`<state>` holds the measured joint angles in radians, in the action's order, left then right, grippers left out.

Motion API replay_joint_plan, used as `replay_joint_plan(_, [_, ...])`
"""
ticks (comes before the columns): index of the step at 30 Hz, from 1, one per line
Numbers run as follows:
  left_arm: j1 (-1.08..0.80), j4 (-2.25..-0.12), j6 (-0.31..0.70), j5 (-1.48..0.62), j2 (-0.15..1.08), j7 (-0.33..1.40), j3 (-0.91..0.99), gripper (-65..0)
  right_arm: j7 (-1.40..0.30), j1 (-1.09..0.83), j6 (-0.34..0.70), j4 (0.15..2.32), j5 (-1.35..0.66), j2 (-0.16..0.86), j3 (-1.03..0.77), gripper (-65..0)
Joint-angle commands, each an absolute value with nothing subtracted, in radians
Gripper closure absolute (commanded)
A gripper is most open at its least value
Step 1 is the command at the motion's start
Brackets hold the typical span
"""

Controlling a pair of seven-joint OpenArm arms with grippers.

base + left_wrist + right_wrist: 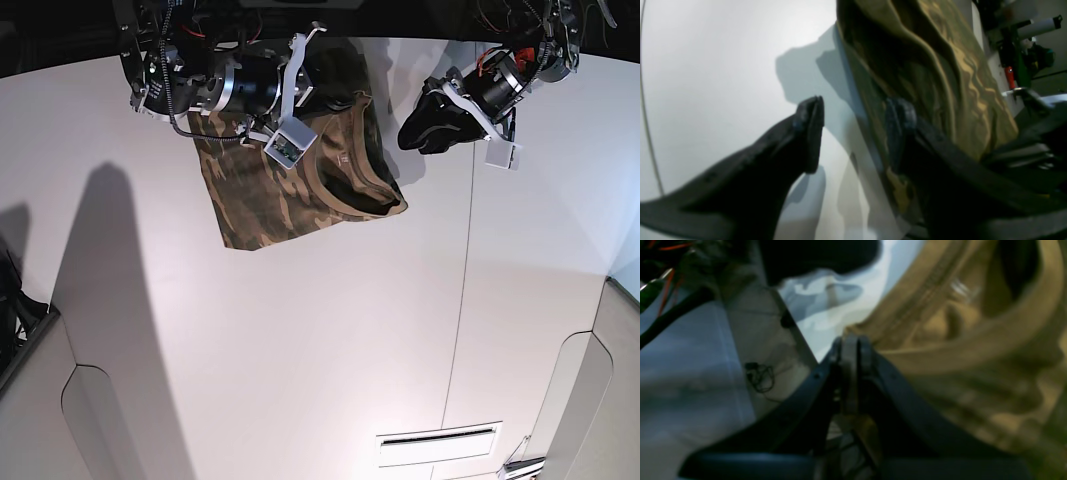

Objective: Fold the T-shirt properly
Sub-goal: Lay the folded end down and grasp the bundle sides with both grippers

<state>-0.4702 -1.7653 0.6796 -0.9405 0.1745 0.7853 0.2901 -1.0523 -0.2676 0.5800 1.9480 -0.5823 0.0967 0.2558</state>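
Observation:
The camouflage T-shirt [258,205] lies bunched at the back of the white table [300,350], its collar [352,192] toward the right. My right gripper [851,350] is shut on a tan fold of the T-shirt [973,350] at its far edge; in the base view its fingers show to the right of the wrist. My left gripper [855,133] is open, one finger over bare table and the other finger [902,126] clear of the edge of the T-shirt [940,66], with nothing between them. In the base view the left gripper [428,128] hangs just right of the shirt.
A seam [462,300] runs down the table on the right, ending near a slot [435,437] by the front edge. Cables and equipment [1023,50] stand past the table's far edge. A dark object [15,310] sits off the left edge.

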Motion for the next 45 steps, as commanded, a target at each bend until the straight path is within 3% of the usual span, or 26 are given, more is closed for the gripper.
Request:
replay_joint_plan(1, [-0.465,-1.783,0.698,-0.962,0.18,0.768,0.294,-32.7,-1.029,-0.258,0.584,1.98,-0.599,0.094,0.255,0.0])
replay_joint_plan(6, [-0.46,-1.789,0.698,-0.978,0.186,0.768,0.294,-32.0,-0.969,-0.216,0.579,2.028,-0.534,0.094,0.22,0.0])
replay_joint_plan(11, [-0.464,-1.906,0.698,-0.991,0.185,0.781,0.298,-10.2,-0.908,-0.146,0.559,2.028,-0.443,0.094,0.122,0.0])
replay_joint_plan(15, [-0.472,-2.045,0.698,-0.991,0.178,0.825,0.294,-4.2,-0.883,-0.089,0.553,2.02,-0.416,0.094,0.002,0.0])
replay_joint_plan(22, [-0.491,-2.079,0.698,-0.945,0.178,0.839,0.152,-3.6,-0.839,0.03,0.553,1.885,-0.442,0.094,-0.147,0.0])
replay_joint_plan(32, [-0.493,-1.93,0.698,-0.792,0.178,0.808,-0.167,-3.6,-0.8,0.242,0.579,1.406,-0.479,0.094,-0.045,0.0])
replay_joint_plan(37, [-0.478,-1.824,0.698,-0.702,0.178,0.76,-0.173,-3.6,-0.788,0.277,0.581,1.23,-0.477,0.094,0.023,0.0])
replay_joint_plan(45, [-0.378,-1.803,0.679,-0.609,0.184,0.76,-0.067,-3.6,-0.813,0.274,0.584,1.221,-0.479,0.116,0.022,0.0])
